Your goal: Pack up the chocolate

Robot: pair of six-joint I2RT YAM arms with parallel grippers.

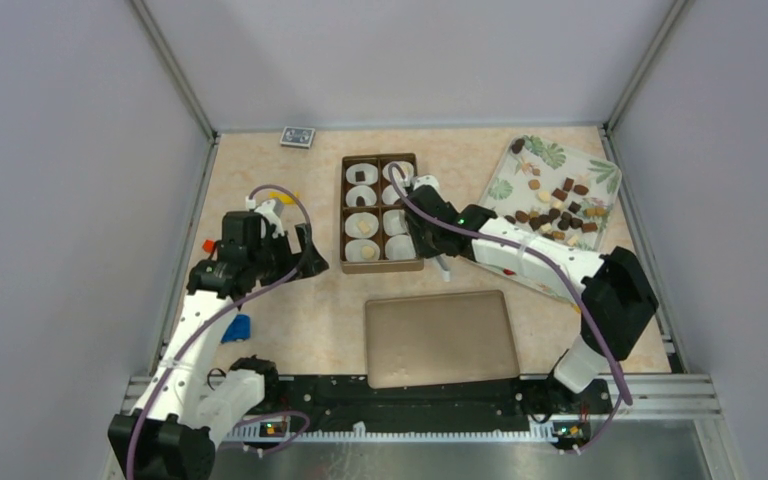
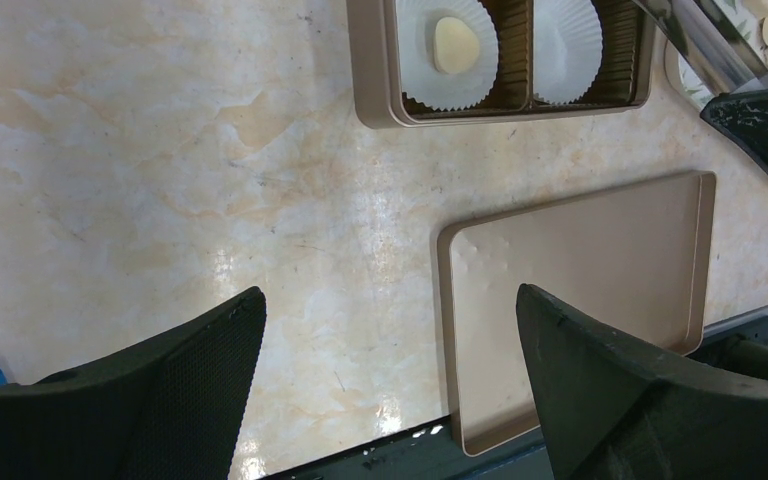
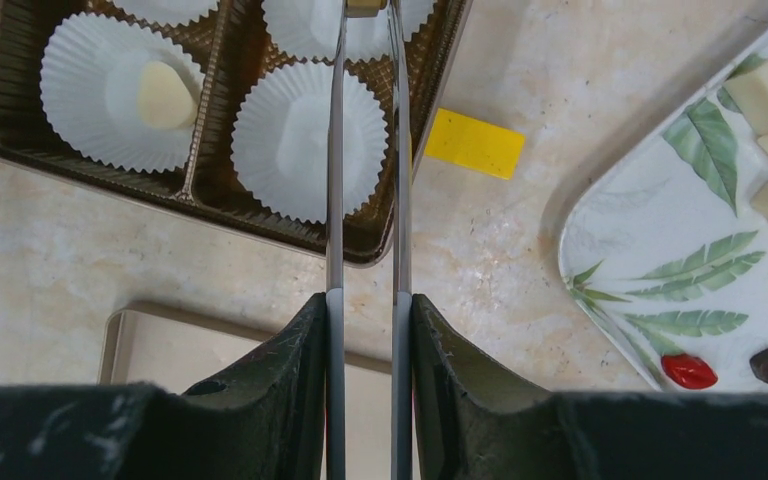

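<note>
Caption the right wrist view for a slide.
Right gripper clamps tongs above paper cups in the box; one holds a cream chocolate.

Polished metal tongs are clamped between matt, rough black fingers. Pleated white paper cups beneath the tips are set in a glossy brown plastic box.

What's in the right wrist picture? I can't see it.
The right tool squeezes tongs that reach over a brown box of white paper cups. One holds a cream chocolate; the one beside it is empty. A leafy tray of chocolates sits at right.
</note>
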